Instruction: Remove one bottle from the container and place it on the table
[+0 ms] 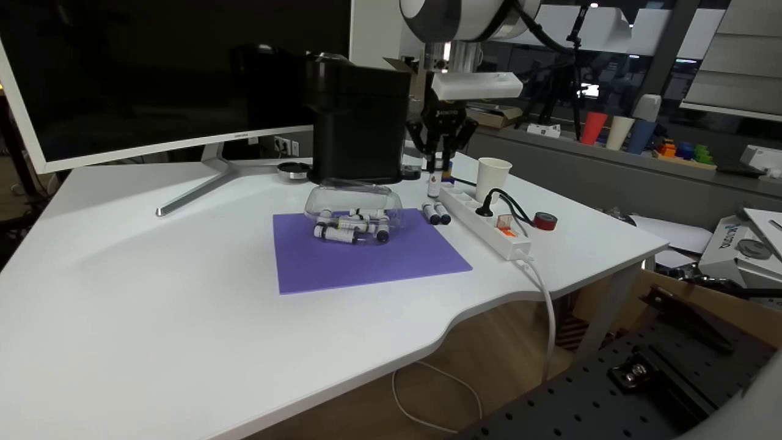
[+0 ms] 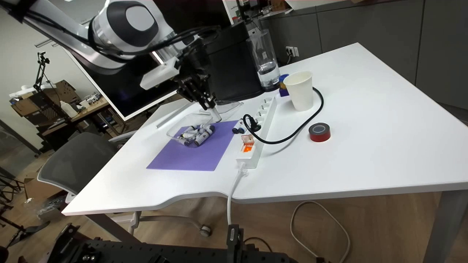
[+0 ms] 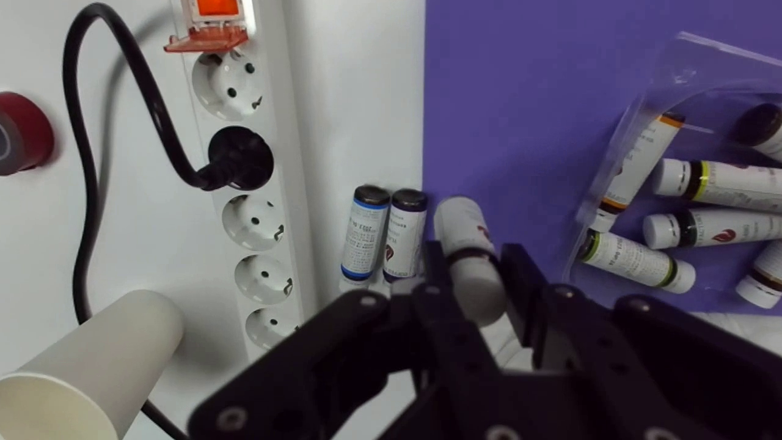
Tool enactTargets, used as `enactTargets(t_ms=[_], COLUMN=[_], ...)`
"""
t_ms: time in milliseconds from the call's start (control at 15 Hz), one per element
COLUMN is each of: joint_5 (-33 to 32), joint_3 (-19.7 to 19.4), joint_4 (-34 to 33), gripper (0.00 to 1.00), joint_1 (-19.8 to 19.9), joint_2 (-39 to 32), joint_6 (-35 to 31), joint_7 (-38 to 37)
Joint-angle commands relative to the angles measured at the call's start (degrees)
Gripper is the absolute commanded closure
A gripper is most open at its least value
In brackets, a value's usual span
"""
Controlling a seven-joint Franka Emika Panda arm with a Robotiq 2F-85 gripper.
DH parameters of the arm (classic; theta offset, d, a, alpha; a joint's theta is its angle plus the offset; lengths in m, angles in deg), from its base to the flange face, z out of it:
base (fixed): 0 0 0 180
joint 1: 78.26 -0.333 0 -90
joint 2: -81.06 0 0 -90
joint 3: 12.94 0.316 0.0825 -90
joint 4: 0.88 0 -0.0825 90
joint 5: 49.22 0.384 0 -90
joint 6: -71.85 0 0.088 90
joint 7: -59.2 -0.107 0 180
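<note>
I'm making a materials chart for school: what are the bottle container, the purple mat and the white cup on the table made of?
Container: probably thin, shiny plastic; it's see-through, with bright glints along its edges.
Mat: maybe foam or stiff card; it's flat, dull and evenly purple, but I can't be sure.
Cup: likely paper, dull and off-white, with a rounded-looking rim, though plastic is possible.

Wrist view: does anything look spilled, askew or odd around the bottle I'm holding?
No spill or damage shows. Two bottles lie loose on the table, outside the container, perhaps on purpose. Odder: on the power strip, the orange cover stands flipped open, leaving the switch exposed.
</note>
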Motion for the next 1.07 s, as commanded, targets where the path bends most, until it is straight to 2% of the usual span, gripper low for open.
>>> enactTargets(t_ms=[0, 333, 667, 733, 800, 1000], joint_5=[2.42, 6.46, 7.65, 7.65, 7.62, 7.29], joint_3=[1.15, 3.33, 3.95, 3.87, 3.82, 3.45], joint_4=[-0.24, -1.55, -2.61, -2.79, -2.92, -2.45], gripper=[0.93, 0.93, 0.93, 0.48, 0.47, 0.27], joint_1=[0.60, 0.99, 0.95, 0.85, 0.80, 0.36], joint_2=[-3.68, -8.63, -10.78, -10.89, -10.83, -9.94], joint_6=[-5.20, -8.14, -8.22, -8.12, -8.06, -8.11], joint_7=[2.56, 5.69, 6.70, 6.50, 6.46, 6.10])
